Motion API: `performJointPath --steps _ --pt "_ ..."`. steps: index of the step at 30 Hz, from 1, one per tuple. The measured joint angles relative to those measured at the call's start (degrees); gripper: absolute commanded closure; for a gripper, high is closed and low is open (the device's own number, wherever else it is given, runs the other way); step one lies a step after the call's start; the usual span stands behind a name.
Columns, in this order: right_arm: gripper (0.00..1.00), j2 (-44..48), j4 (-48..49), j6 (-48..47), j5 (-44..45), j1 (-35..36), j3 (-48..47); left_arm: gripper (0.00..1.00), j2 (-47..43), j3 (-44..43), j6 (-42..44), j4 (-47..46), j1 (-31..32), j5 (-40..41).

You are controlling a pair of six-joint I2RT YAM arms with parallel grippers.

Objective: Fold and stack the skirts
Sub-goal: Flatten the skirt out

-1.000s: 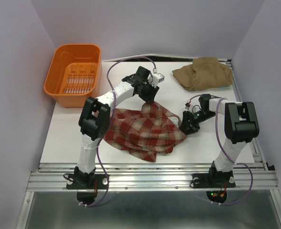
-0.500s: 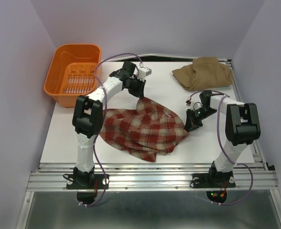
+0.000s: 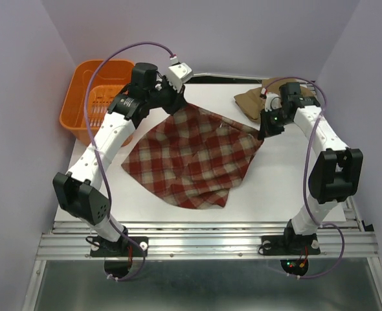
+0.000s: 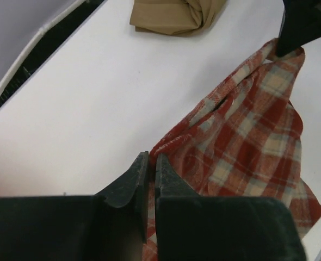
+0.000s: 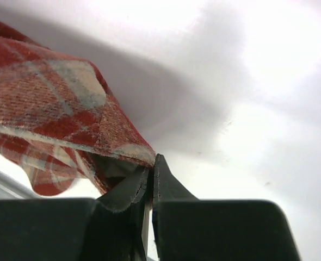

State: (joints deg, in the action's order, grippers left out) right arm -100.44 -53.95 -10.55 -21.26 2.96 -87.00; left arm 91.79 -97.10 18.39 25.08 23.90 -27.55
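Lilac walls (image 3: pixel 243 32) enclose a white table (image 3: pixel 288 188), viewed from above and from both wrists.

**Plaid skirt** (image 3: pixel 191 152): the largest item, at the centre of the table. It is spread nearly flat, with some overlapping layers along its near edge. Its far edge is stretched between the two arms and appears raised off the surface, while the near part rests on the table.

**Orange basket** (image 3: pixel 103 63): at the far left corner, partly behind the left arm. No cloth shows in the part of it that can be seen.

**Tan skirt** (image 3: pixel 248 101): at the far right corner, well apart from the plaid one. It lies in a compact bundle that looks roughly folded, though how neatly cannot be told.

**Left fingers** (image 4: pixel 136 179): pressed together on the skirt's far left corner.

**Right fingers** (image 5: pixel 168 187): clamped on its far right corner, with plaid cloth pinched between them.

**Progress (judged):** early to middle. One skirt seems put aside and done. The plaid one is gripped and laid out but not yet folded. No stack exists, since the two skirts lie apart. A third skirt is not in view, so its condition cannot be stated.
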Motion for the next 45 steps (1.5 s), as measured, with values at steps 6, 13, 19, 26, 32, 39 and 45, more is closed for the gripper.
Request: performJointPath --steps 6,13,19,26,32,39,45 --pt "0.99 2.45 0.15 -3.58 5.55 0.9 -2.89 1.0 -5.29 6.03 1.75 -0.04 0.04 0.24" --pt "0.99 10.47 -1.53 -9.51 8.09 1.33 -4.07 1.0 -11.91 12.33 2.05 0.5 0.04 -0.13" --pt "0.96 14.14 -5.4 -11.69 6.99 1.9 -12.15 1.0 -21.27 12.9 -0.15 -0.37 0.07 -1.03" --pt "0.93 12.02 -12.85 -12.09 4.52 2.73 -27.08 1.0 -29.16 14.84 -3.93 -2.91 0.11 -0.02" --pt "0.99 10.51 -13.79 -13.79 4.46 3.06 -28.13 1.0 -29.7 17.57 -5.66 -5.07 0.11 3.08" --pt "0.99 -7.04 -13.35 -14.14 8.7 3.98 -40.89 1.0 -20.11 17.75 -6.49 -10.88 -1.25 7.72" --pt "0.99 -22.4 -6.25 -15.8 16.68 6.25 -58.31 1.0 -1.62 3.45 -7.19 -16.17 -7.23 7.82"
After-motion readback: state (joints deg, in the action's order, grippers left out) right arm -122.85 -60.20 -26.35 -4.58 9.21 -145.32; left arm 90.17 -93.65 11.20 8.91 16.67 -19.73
